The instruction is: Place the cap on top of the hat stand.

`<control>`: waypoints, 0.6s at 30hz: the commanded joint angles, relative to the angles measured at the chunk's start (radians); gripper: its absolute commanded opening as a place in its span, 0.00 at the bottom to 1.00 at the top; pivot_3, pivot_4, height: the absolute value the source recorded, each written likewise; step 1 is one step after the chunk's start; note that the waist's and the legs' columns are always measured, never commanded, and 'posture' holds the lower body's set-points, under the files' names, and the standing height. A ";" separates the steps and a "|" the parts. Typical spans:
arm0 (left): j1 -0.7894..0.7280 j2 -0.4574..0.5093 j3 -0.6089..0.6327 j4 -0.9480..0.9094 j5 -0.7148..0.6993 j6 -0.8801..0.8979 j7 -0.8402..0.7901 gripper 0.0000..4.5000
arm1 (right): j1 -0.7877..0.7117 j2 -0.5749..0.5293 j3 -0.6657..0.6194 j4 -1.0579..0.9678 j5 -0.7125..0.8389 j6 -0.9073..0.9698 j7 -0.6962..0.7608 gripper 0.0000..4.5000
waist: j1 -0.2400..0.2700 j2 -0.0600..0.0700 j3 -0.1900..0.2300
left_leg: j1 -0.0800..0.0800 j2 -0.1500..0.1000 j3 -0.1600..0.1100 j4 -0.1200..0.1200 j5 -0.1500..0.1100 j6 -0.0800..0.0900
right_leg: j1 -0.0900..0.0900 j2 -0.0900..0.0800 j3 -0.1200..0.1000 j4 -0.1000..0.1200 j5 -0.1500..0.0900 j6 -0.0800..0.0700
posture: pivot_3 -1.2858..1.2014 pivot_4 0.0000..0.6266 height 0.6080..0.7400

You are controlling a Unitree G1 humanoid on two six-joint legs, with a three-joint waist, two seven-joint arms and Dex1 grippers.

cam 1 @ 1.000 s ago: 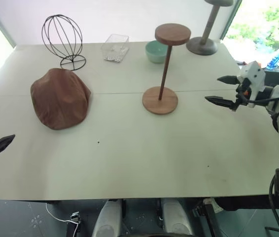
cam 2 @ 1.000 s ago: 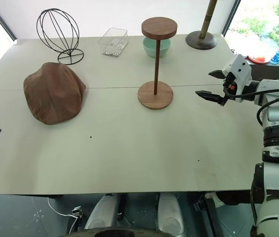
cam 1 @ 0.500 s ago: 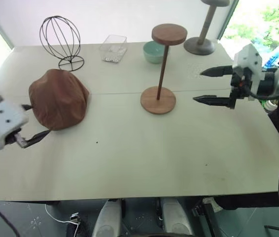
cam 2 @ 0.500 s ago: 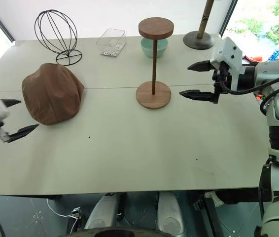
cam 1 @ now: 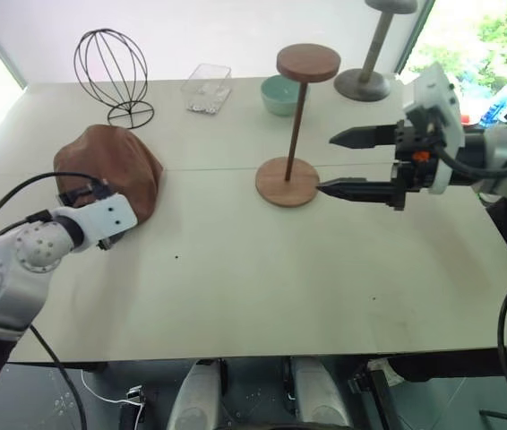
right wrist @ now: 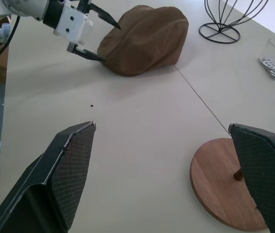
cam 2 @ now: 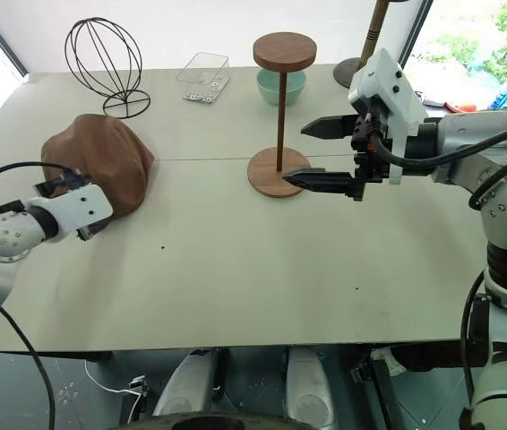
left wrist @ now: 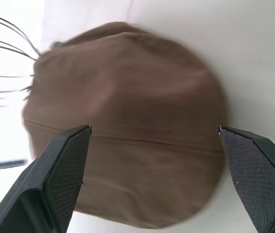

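Note:
The reddish-brown cap [cam 1: 119, 166] lies flat on the left half of the table. My left gripper [left wrist: 154, 128] is open and pointed at the cap's near end, its fingers [right wrist: 86, 54] spread to either side of that end. I cannot tell whether they touch the cap. The wooden hat stand [cam 1: 308, 63] is upright at mid-table, and its round base [right wrist: 225, 187] rests on the tabletop. My right gripper [cam 1: 325, 163] hangs open just right of the stand's rod. Nothing is between its fingers, and the lower fingertip is over the base's edge.
Along the far edge stand a black wire head form [cam 1: 112, 63], a clear plastic box [cam 1: 209, 87], a teal bowl [cam 1: 282, 94] and a grey pedestal stand [cam 1: 367, 81]. A seam [cam 1: 209, 168] runs across the pale tabletop.
My left arm has swung in from the table's left edge up to the cap, and its wrist has rolled. My right gripper has moved left and a little up, to beside the stand.

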 commanded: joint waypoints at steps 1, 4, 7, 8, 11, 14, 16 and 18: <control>-0.025 -0.028 -0.041 0.011 0.090 -0.026 0.047 0.97 | -0.018 0.002 -0.039 -0.028 0.025 -0.004 -0.043 1.00 | -0.001 0.000 0.000 | 0.000 0.000 0.000 0.000 0.000 0.000 | 0.000 0.000 0.000 0.000 0.001 0.002 | 0.52 0.24 1.00; -0.031 -0.058 -0.048 0.019 0.111 -0.022 0.051 0.97 | -0.031 -0.004 -0.029 -0.029 0.031 -0.007 -0.064 1.00 | -0.002 0.000 0.000 | 0.000 0.000 0.001 0.000 0.000 0.000 | 0.000 0.000 0.001 0.000 0.002 0.003 | 0.52 0.24 1.00; -0.017 -0.078 -0.025 -0.029 0.083 0.022 0.005 0.97 | -0.049 -0.007 -0.023 -0.027 0.035 -0.007 -0.081 1.00 | -0.002 0.000 0.000 | 0.000 0.001 0.001 0.000 0.000 0.000 | 0.000 0.001 0.001 0.000 0.002 0.003 | 0.52 0.24 1.00; -0.009 -0.074 -0.016 -0.048 0.079 0.032 -0.009 0.97 | -0.053 -0.007 -0.023 -0.025 0.036 -0.007 -0.089 1.00 | -0.002 0.000 0.000 | 0.000 0.001 0.001 0.000 0.000 0.000 | 0.000 0.001 0.001 0.000 0.002 0.003 | 0.52 0.24 1.00; 0.026 -0.060 0.009 -0.100 0.074 0.069 -0.048 0.97 | -0.058 -0.005 -0.023 -0.025 0.042 -0.002 -0.104 1.00 | -0.003 0.000 0.000 | 0.001 0.001 0.001 0.000 0.000 0.000 | 0.000 0.002 0.001 0.000 0.002 0.003 | 0.52 0.24 1.00; 0.071 -0.053 0.027 -0.146 0.078 0.093 -0.077 0.97 | -0.056 -0.006 -0.021 -0.032 0.051 -0.004 -0.112 1.00 | -0.002 0.000 0.000 | 0.001 0.002 0.001 0.000 0.000 0.000 | 0.000 0.002 0.001 0.000 0.002 0.003 | 0.52 0.24 1.00; 0.100 -0.048 0.035 -0.170 0.085 0.108 -0.089 0.97 | -0.057 -0.012 -0.022 -0.039 0.060 -0.003 -0.108 1.00 | -0.002 0.000 0.000 | 0.001 0.002 0.001 0.000 0.000 0.000 | 0.000 0.002 0.001 0.000 0.002 0.002 | 0.52 0.24 1.00; 0.116 -0.054 0.037 -0.179 0.093 0.114 -0.085 0.97 | -0.060 -0.016 -0.025 -0.042 0.073 0.003 -0.105 1.00 | -0.001 0.000 0.000 | 0.001 0.002 0.001 0.000 0.000 0.000 | 0.000 0.002 0.001 0.000 0.002 0.002 | 0.52 0.24 1.00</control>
